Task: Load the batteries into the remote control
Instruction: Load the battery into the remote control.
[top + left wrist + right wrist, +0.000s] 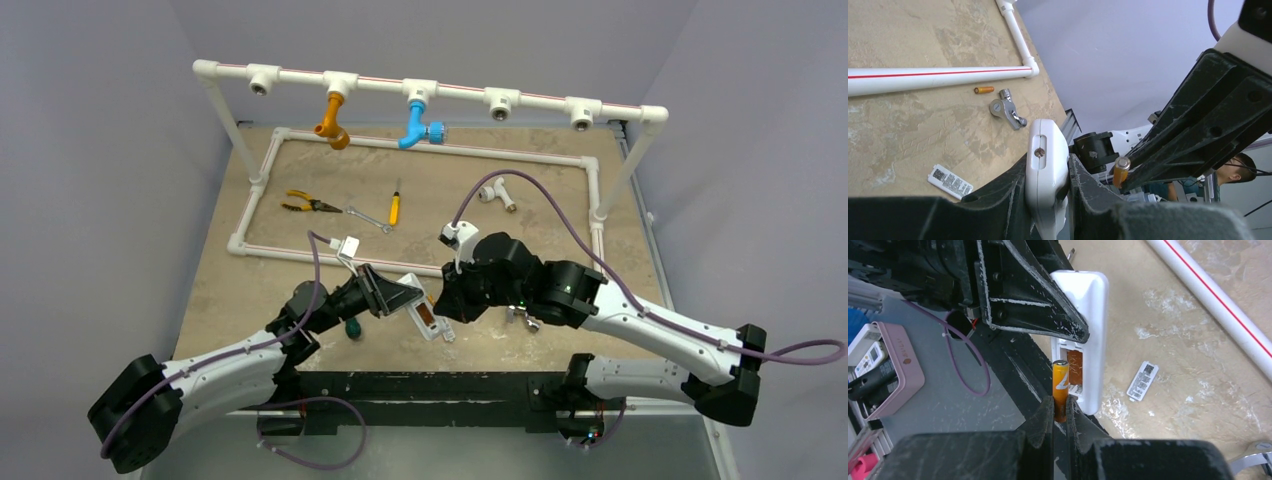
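My left gripper is shut on the white remote control and holds it above the table's near edge, edge-on in the left wrist view. Its battery bay is open and empty. My right gripper is shut on the lower end of an orange battery. It holds this battery upright just beside the bay; I cannot tell whether they touch. This battery also shows in the left wrist view, right of the remote.
The white battery cover lies on the table. A metal fitting and a small orange cylinder lie near the white pipe frame. Pliers, a wrench, a yellow screwdriver and a pipe fitting lie inside the frame.
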Tool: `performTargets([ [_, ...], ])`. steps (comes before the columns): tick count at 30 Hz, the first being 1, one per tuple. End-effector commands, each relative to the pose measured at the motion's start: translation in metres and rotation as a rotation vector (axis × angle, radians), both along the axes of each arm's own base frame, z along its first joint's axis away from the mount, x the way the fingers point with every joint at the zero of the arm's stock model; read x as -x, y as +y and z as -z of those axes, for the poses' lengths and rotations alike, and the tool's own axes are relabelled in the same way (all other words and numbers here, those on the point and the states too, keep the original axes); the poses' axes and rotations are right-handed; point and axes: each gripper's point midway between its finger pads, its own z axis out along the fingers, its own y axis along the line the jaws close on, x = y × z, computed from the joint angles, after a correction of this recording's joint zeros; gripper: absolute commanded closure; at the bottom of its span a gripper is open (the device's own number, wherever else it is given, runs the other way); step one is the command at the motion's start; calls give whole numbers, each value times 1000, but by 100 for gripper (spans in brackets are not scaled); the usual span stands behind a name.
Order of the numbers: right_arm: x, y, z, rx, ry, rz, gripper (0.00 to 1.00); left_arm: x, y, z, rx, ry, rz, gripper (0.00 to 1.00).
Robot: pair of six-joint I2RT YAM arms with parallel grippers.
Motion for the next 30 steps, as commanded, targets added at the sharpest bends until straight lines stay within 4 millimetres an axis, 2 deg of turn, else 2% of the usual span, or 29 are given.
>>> performTargets([
  [1,9,6,-10,-10,60,-16,100,-6,1,-32,98,-69,-34,100],
  [15,14,20,8,22,151,-24,100,-9,1,-29,111,-51,-46,100],
  [30,2,14,15,106,103,5,100,-1,-2,-35,172,-57,3,100],
])
